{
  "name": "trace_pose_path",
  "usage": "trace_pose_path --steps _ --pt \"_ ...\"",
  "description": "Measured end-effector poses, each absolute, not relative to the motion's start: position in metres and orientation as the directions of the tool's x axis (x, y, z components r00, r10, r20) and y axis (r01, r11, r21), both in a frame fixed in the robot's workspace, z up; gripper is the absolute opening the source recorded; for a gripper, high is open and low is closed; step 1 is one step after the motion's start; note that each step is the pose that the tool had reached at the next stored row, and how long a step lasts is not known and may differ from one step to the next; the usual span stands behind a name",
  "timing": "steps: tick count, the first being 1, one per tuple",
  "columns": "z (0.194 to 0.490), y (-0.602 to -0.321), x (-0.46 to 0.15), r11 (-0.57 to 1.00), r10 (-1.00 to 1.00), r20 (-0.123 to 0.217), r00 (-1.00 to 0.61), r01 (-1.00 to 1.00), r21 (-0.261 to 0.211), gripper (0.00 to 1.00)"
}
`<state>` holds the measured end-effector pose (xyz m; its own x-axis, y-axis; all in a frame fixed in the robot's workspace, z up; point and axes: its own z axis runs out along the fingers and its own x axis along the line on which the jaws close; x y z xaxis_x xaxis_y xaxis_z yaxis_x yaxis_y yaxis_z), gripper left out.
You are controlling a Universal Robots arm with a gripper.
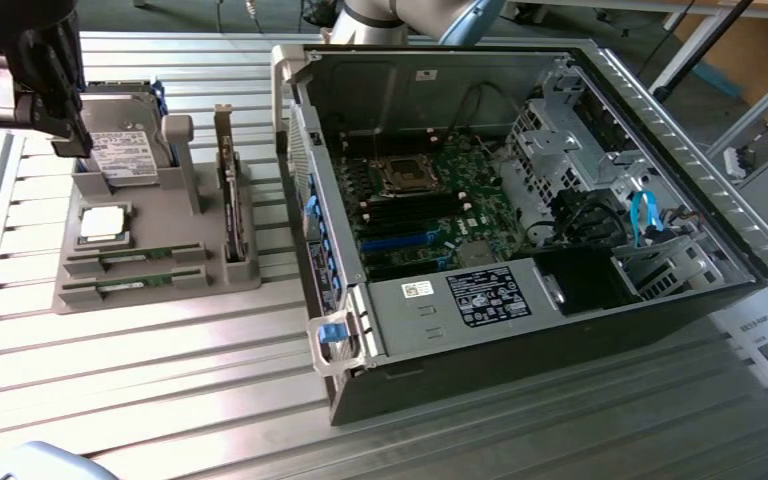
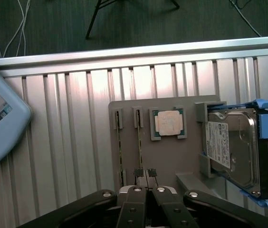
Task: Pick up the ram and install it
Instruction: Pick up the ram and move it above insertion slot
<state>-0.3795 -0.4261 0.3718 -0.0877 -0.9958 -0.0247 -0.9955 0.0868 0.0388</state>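
1. Tool (image 2: pixel 146 175): black two-fingered tool, fingertips pressed together with nothing between them. It hangs over the holder, closest to one end of the ram.
2. Ram (image 2: pixel 139 142): thin, narrow green circuit-board stick standing on edge in a groove of the grey moulded holder (image 2: pixel 169 159), just beside the CPU chip. This leaves its upper edge free for a grasp from above. The pick is judged not yet made.
3. Second ram stick (image 2: pixel 119 142): a like stick in the parallel groove, kept apart from the first so the fingers can straddle one alone.
4. Other parts each have their own recess:
   - the square silver CPU chip (image 2: pixel 168 122) lies flat;
   - the silver hard drive (image 2: pixel 231 152) with blue rails rests in a cradle;
   - the taller green expansion card (image 1: pixel 231 200) stands upright.
5. Black tower computer case (image 1: pixel 651 330): it lies on its side with the panel off and the green motherboard (image 1: pixel 424 195) facing up, probably so the ram can be pressed straight down. Its long slots look unfilled.
6. Ribbed aluminium worktop (image 1: pixel 157 380): it carries the holder and the case side by side.
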Motion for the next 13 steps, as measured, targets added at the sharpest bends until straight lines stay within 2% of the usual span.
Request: trace_pose_path --steps 13 --pt "0.3681 -0.4261 -0.3795 0.087 -0.996 -0.025 -0.088 -0.995 0.039 0.1"
